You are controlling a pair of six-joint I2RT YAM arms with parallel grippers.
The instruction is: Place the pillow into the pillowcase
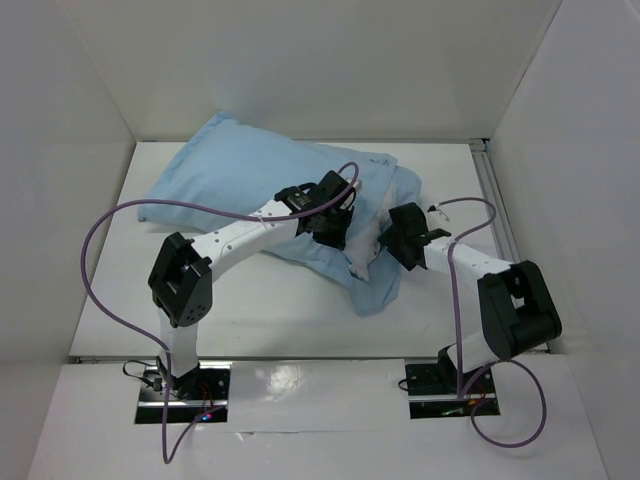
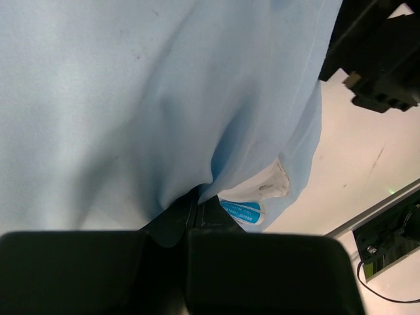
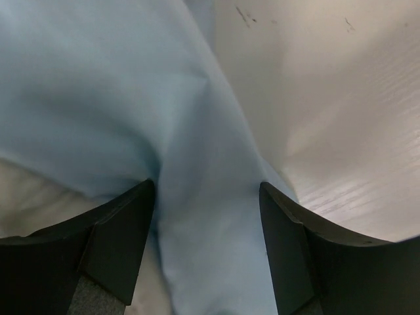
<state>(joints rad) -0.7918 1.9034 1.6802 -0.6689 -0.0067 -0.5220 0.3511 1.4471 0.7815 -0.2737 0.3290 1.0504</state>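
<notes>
Pillowcase, a large thin light-blue cloth sack (image 1: 230,175), spreads ahead of both grippers, bulging with the plump white pillow (image 2: 269,187), whose corner pokes out at the hem. The left gripper (image 2: 190,220) is clamped tight on a gathered fold of the pillowcase. The right gripper (image 3: 207,216) stands wide, cloth lying loose between its fingers (nothing pinched). A small blue-and-white tag (image 2: 243,211) sits just beside the left fingertips.

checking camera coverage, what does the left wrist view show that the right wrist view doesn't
Only left wrist: the left fingers shut on the pillowcase, with the blue tag peeking out below its edge. Only right wrist: the right fingers apart, astride a fold of the cloth. Both: light blue pillowcase cloth filling much of the frame.
</notes>
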